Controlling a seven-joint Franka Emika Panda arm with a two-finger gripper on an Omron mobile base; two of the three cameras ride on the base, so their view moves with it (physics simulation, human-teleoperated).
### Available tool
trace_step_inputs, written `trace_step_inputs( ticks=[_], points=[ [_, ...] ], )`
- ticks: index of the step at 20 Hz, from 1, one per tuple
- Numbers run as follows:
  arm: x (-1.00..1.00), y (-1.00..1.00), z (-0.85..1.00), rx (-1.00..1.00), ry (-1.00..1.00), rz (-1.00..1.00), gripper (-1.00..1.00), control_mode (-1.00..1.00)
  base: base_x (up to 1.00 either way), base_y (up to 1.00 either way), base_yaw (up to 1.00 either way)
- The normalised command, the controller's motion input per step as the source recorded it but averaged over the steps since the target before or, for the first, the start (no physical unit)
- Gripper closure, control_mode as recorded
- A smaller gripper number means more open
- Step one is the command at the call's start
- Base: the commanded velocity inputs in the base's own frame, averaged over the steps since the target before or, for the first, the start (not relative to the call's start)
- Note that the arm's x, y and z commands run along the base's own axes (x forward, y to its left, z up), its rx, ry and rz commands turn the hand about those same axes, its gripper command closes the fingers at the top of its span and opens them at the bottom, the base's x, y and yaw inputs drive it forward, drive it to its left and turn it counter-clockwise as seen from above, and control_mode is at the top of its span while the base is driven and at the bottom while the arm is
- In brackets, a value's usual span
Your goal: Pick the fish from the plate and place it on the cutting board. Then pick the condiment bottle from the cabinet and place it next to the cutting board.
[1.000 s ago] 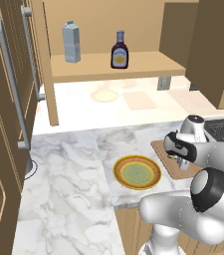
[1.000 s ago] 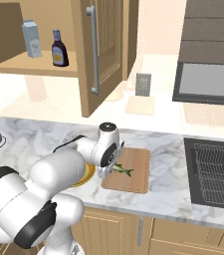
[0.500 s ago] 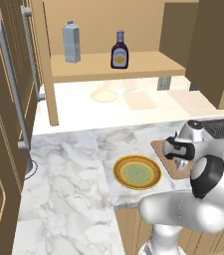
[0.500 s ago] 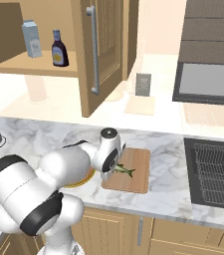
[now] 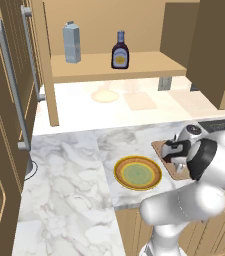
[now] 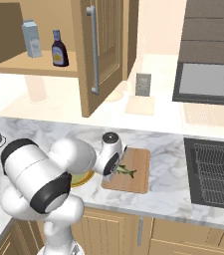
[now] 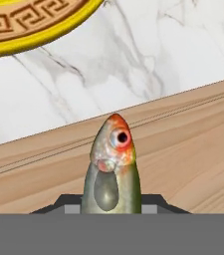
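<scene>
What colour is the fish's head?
Orange-red around the eye on the fish, above a silvery-green body; the hand view shows it best.

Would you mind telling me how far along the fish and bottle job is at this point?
Done: the plate is bare, and the fish is over the cutting board. In hand: the pincer is shut on the fish, not yet released. Left: letting go, then bringing the bottle from the cabinet shelf down beside the board.
</scene>
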Motion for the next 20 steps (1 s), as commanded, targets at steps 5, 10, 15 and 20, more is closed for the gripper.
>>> trace_step_inputs(
  ticks=[5,10,15,20],
  points=[
    [0.14,-0.04,-0.17,0.0,0.0,0.0,1.0,-1.0,0.0,0.0,0.0],
    [0.11,-0.03,-0.16,0.0,0.0,0.0,1.0,-1.0,0.0,0.0,0.0],
    [0.14,-0.05,-0.21,0.0,0.0,0.0,1.0,-1.0,0.0,0.0,0.0],
    [0.12,-0.04,-0.19,0.0,0.0,0.0,-1.0,-1.0,0.0,0.0,0.0]
  ],
)
